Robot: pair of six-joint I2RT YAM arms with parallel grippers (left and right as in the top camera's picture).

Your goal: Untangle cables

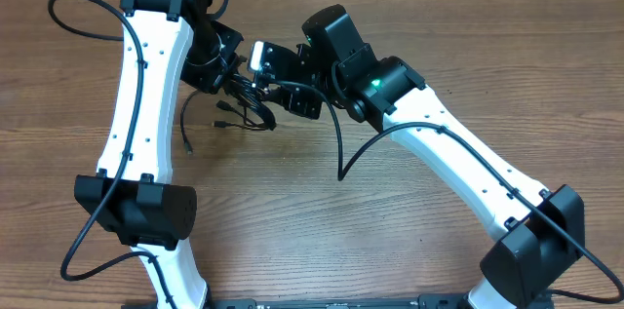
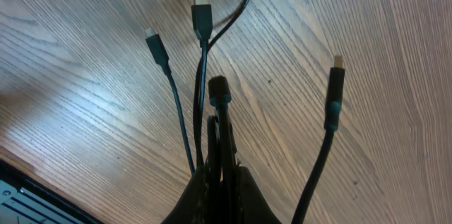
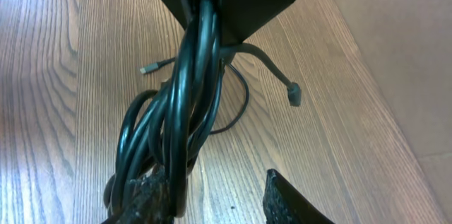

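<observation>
Left wrist view: closed jaws pinch cables (image 2: 203, 75)

Soft, even light from above fills the overhead view. The wooden tabletop (image 1: 409, 251) is bright, and the white arms (image 1: 146, 85) cast only faint shadows. In the left wrist view the wood grain is sharp, the lower left is dimmer, and the fingers (image 2: 251, 199) are a dark blur. In the right wrist view the cables (image 3: 191, 75) show glossy streaks, and the near fingers are out of focus.
</observation>
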